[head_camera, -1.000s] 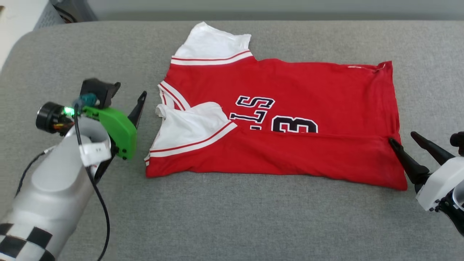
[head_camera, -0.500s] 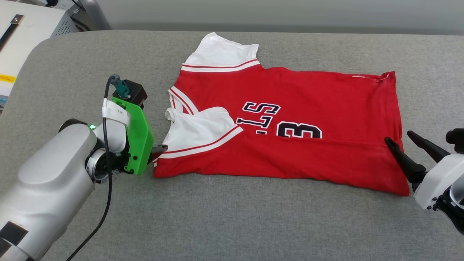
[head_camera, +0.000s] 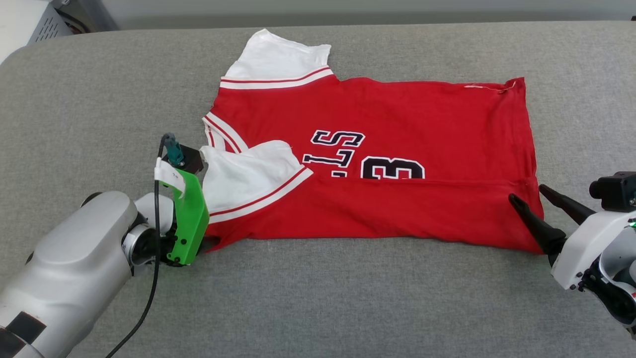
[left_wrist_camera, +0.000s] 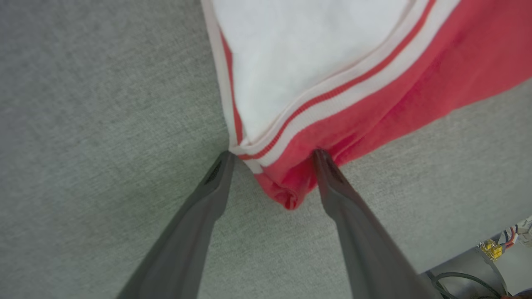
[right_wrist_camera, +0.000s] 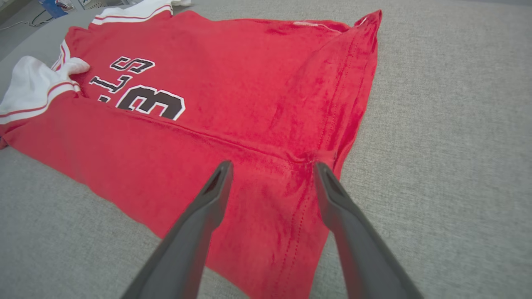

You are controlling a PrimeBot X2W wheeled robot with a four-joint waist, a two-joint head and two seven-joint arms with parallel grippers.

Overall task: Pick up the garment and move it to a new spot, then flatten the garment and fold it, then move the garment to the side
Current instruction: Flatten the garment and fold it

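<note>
Left gripper (left_wrist_camera: 272,153) was found spread astride the garment's (head_camera: 397,124) sleeve corner, right gripper (right_wrist_camera: 272,164) spread at hem; full-layer pinches were advised.

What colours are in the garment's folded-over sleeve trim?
The sleeve trim is white with a red stripe; clearest in left wrist view.

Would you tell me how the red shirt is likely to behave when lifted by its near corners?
The garment will probably hang limp and sag: it lies flat with soft creases and a crumpled white sleeve. Its folded-over near panel may fall open when raised. The corner bunched inside the open left gripper suggests pushing wrinkles it.
</note>
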